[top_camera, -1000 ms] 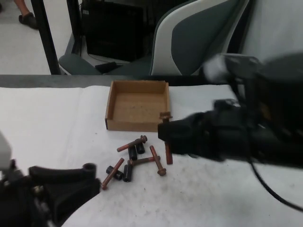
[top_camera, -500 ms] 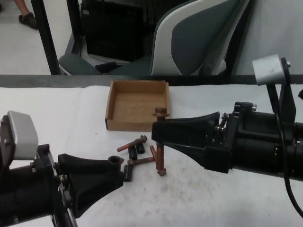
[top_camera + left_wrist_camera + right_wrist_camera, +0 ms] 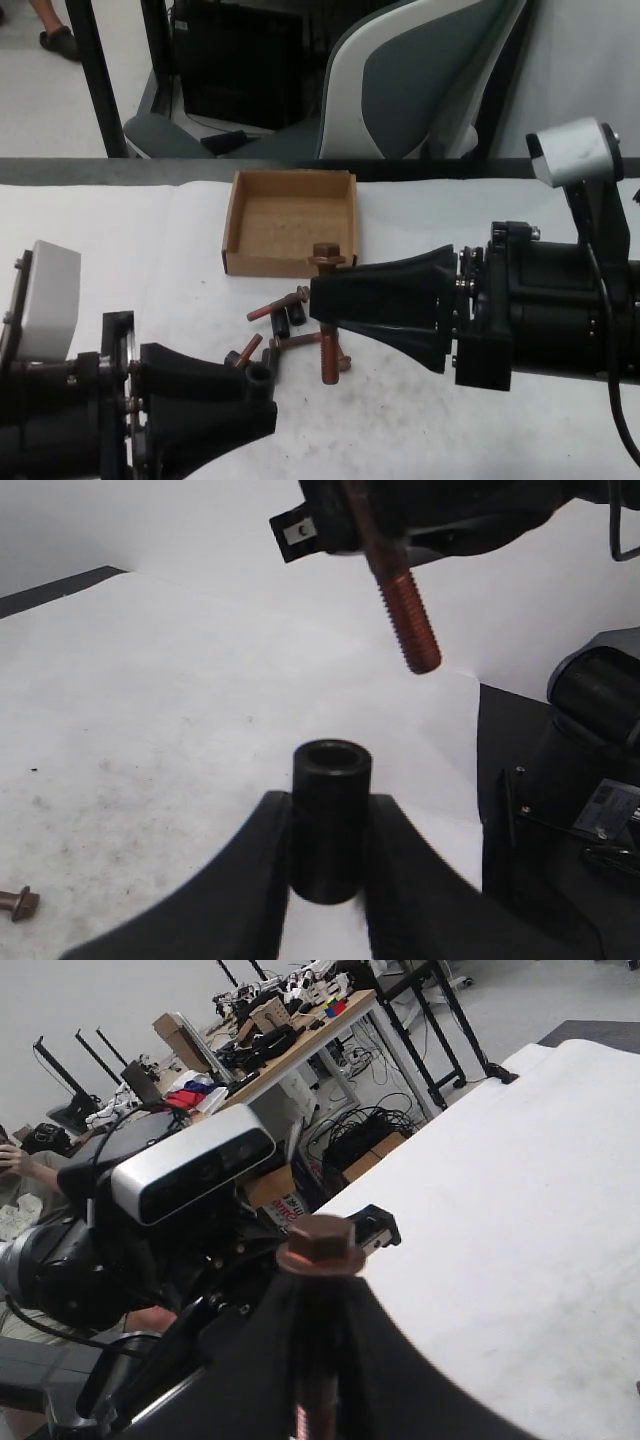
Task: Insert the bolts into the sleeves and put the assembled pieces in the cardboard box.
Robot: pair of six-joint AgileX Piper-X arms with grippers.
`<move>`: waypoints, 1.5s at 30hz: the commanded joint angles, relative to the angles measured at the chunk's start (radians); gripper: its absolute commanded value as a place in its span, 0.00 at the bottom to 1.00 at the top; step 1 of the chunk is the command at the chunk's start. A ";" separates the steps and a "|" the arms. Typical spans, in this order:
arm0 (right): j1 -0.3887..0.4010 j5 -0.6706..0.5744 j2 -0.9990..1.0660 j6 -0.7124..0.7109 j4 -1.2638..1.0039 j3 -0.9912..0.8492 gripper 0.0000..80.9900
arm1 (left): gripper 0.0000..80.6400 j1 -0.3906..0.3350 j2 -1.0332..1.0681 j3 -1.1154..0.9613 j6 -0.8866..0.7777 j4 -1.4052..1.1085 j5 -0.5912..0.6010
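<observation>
Left gripper [image 3: 330, 832] first: its two fingers are clamped on a black sleeve [image 3: 331, 810], standing upright with the open mouth facing up, held up above the bench [image 3: 450, 430]. Over to the right gripper [image 3: 322, 300], fingers closed tight around the shank of a copper-coloured bolt [image 3: 329, 355], hex head on top, threaded end pointing down. In the left wrist view that threaded tip hangs above the sleeve's mouth and off to one side, clearly apart from it, not inside. From the high view the bolt sits farther from the camera than the sleeve, with the two grippers facing each other across the middle of the bench. Just behind and between them lie the loose bolts [image 3: 278, 306] and loose sleeves [image 3: 281, 323], a small scatter on the white surface, some touching one another. Beyond that scatter, near the far edge, is the cardboard box [image 3: 290, 265], open at the top, its brown floor bare. Behind the bench stands a chair [image 3: 420, 80].
</observation>
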 commanded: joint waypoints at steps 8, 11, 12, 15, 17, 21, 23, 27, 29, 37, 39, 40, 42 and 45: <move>-0.004 -0.016 -0.005 0.008 -0.022 -0.007 0.00 | 0.01 -0.047 0.061 -0.012 0.038 -0.031 0.050; -0.004 -0.040 -0.005 0.008 -0.022 -0.007 0.00 | 0.01 -0.087 0.062 -0.014 0.038 -0.033 0.036; -0.004 -0.043 -0.005 0.008 -0.022 -0.007 0.00 | 0.01 -0.099 0.062 -0.014 0.038 -0.033 0.029; -0.004 -0.062 -0.005 0.008 -0.022 -0.007 0.00 | 0.01 -0.129 0.062 -0.017 0.038 -0.033 0.015; -0.004 -0.075 -0.005 0.011 -0.022 -0.007 0.00 | 0.01 -0.139 0.062 -0.017 0.033 -0.033 0.006; -0.004 -0.088 -0.005 0.024 -0.022 -0.007 0.00 | 0.01 -0.141 0.062 -0.019 0.014 -0.033 -0.007; -0.004 -0.090 -0.005 0.024 -0.022 -0.007 0.00 | 0.01 -0.141 0.062 -0.024 -0.010 -0.033 -0.007; -0.004 -0.122 -0.005 0.052 -0.022 -0.007 0.00 | 0.01 -0.141 0.062 -0.041 -0.043 -0.033 -0.007; -0.004 -0.124 -0.005 0.052 -0.022 -0.007 0.00 | 0.01 -0.141 0.062 -0.047 -0.044 -0.033 -0.007; -0.004 -0.124 -0.005 0.052 -0.020 -0.007 0.00 | 0.01 -0.141 0.067 -0.049 -0.047 -0.032 0.014; -0.004 -0.124 -0.005 0.055 -0.020 -0.007 0.00 | 0.01 -0.141 0.067 -0.049 -0.055 -0.029 0.017; -0.004 -0.124 -0.005 0.059 -0.020 -0.007 0.00 | 0.01 -0.141 0.067 -0.049 -0.062 -0.030 0.017; -0.004 -0.124 -0.005 0.062 -0.020 -0.007 0.00 | 0.01 -0.141 0.067 -0.049 -0.069 -0.030 0.017; -0.004 -0.124 -0.005 0.062 -0.013 -0.007 0.00 | 0.01 -0.141 0.067 -0.049 -0.075 -0.026 0.021</move>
